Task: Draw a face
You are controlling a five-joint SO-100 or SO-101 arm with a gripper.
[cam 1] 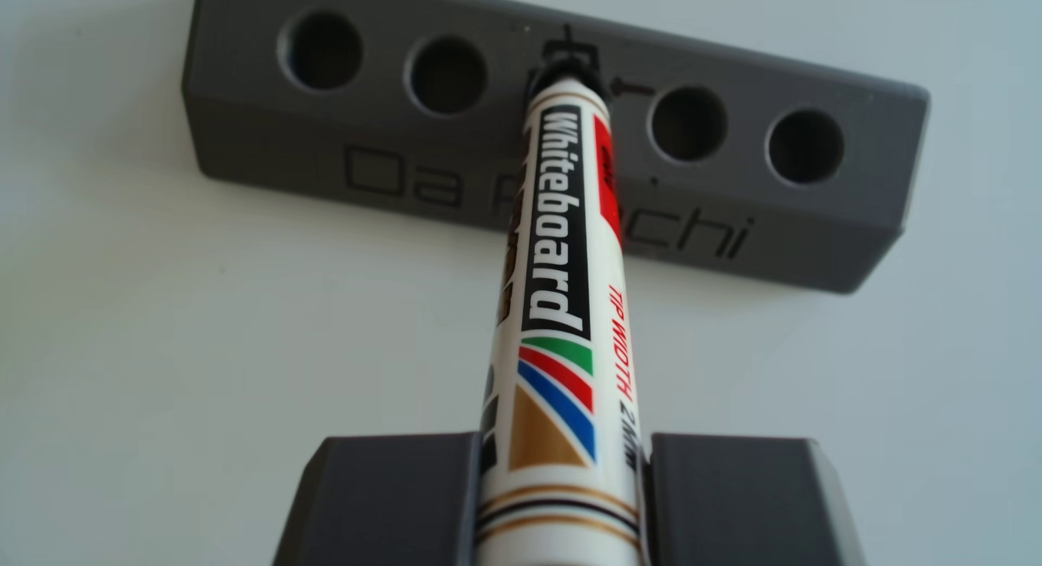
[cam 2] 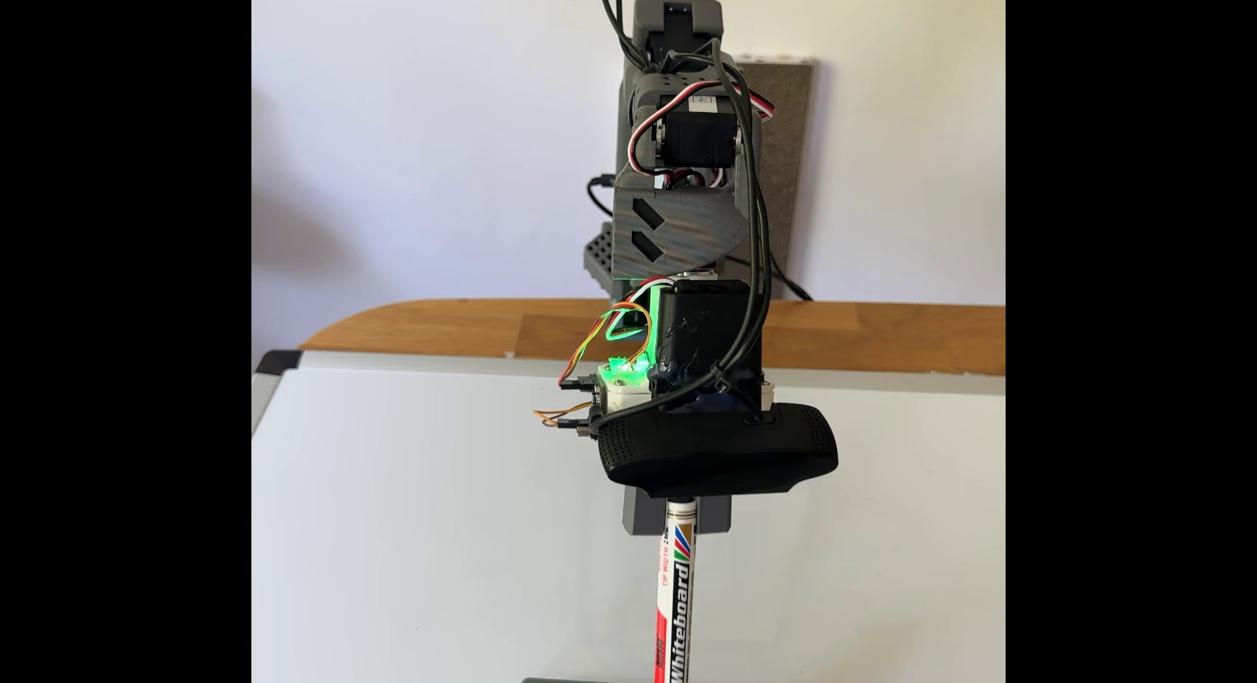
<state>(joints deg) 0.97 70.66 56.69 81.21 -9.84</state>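
A white whiteboard marker with a black "Whiteboard" label and a red stripe stands clamped between the two grey fingers of my gripper, which is shut on its barrel. Its white tip end points down at the middle hole of a grey pen holder lettered "Da ...chi". I cannot tell whether the tip is inside the hole or just above it. In the fixed view the marker hangs straight down from the gripper over the whiteboard. The board's surface is plain white.
The holder has two open holes on each side of the marker, with black ink marks around the middle one. Its top edge shows at the bottom of the fixed view. A wooden tabletop and a wall lie behind the whiteboard.
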